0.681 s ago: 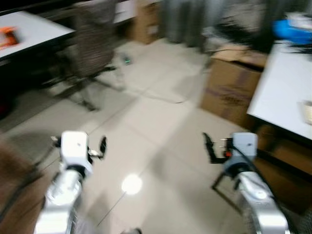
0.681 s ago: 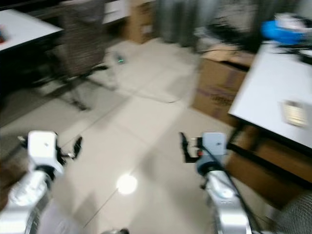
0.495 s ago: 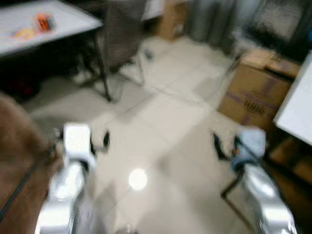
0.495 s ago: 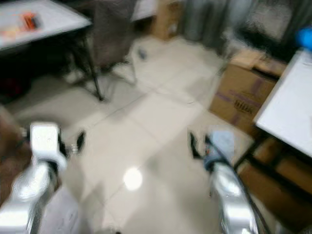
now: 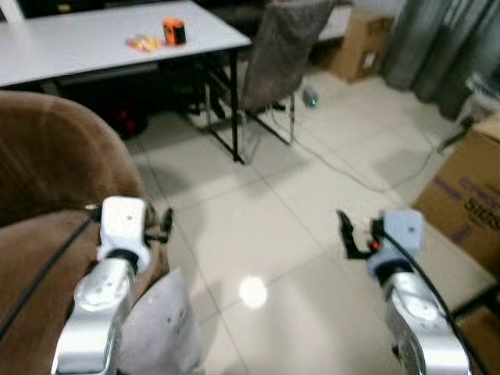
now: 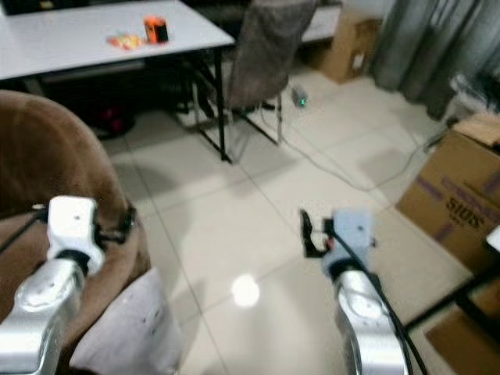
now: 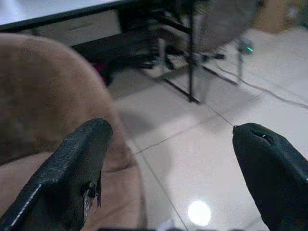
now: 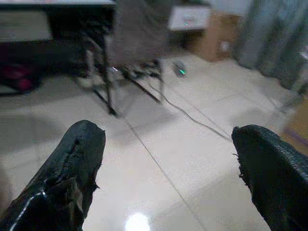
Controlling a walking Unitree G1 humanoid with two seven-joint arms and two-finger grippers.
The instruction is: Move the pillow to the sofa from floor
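A pale grey pillow (image 5: 160, 330) stands on the tiled floor, leaning against the front of a brown sofa (image 5: 47, 172) at the near left. My left gripper (image 5: 129, 216) is held up in the air, well short of the pillow and the sofa, open with nothing between its fingers (image 7: 72, 168). Further right, my right gripper (image 5: 373, 234) hangs open over bare floor, well away from the pillow. Through the left wrist view I see the sofa at the left, some way beyond the left finger.
A white table (image 5: 109, 39) with an orange object (image 5: 173, 31) stands behind the sofa. A chair draped in cloth (image 5: 281, 47) is beside it, with a cable (image 5: 351, 168) trailing over the floor. Cardboard boxes (image 5: 469, 195) stand at the right. Open tiled floor (image 5: 266, 226) lies ahead.
The whole view has swung left, bringing the sofa and the pillow into sight. Both grippers keep the same open pose.
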